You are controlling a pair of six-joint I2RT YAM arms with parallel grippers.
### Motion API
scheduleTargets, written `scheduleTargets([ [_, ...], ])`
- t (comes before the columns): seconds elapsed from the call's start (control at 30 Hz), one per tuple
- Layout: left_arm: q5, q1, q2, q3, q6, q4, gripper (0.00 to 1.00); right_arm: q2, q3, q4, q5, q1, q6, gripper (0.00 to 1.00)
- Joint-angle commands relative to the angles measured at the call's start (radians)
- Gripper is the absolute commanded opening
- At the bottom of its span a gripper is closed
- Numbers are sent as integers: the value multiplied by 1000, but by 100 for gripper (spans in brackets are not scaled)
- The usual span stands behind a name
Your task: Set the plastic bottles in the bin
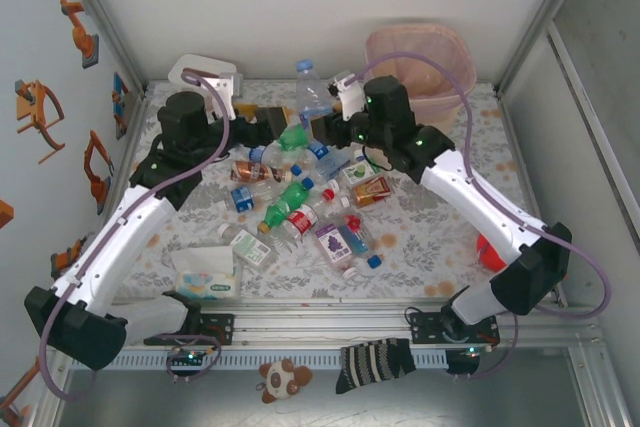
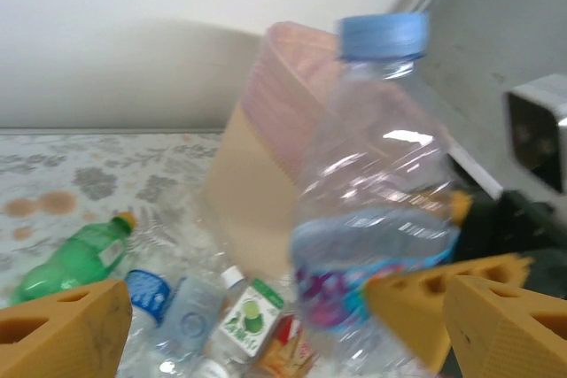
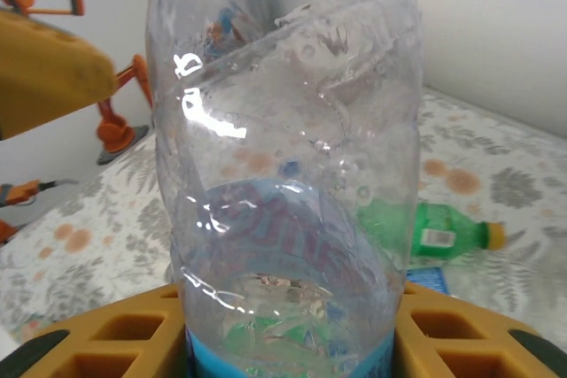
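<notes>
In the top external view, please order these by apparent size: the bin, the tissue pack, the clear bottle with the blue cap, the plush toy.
1. bin, clearly largest.
2. tissue pack.
3. clear bottle with the blue cap and plush toy: these look alike, and the bottle is partly hidden, so unranked.

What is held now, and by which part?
The right gripper holds the clear bottle upright by its labelled lower body; the left gripper is open.
</notes>
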Motion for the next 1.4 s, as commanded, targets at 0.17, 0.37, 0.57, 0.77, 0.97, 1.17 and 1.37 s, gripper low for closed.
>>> scheduleTargets([
  [0.17,-7,191,-14,53,59,-259,90,-52,164,-149,115,-136,-75,44],
  [0.37,55,331,-5,45,130,-350,90,-17,263,-215,149,-275,-73,43],
  [0.57,40,407,27,9,195,-369,90,118,444,-348,218,-380,-105,43],
  [0.77,-2,451,67,-24,211,-382,89,300,650,-515,277,-455,-89,42],
  [0.97,-13,455,74,-72,184,-359,89,468,797,-652,345,-485,-96,42],
  [1.17,-38,461,92,-72,175,-386,89,587,866,-765,383,-514,-114,42],
  [1.37,-25,465,84,-92,158,-373,89,668,866,-799,384,-526,-150,42],
])
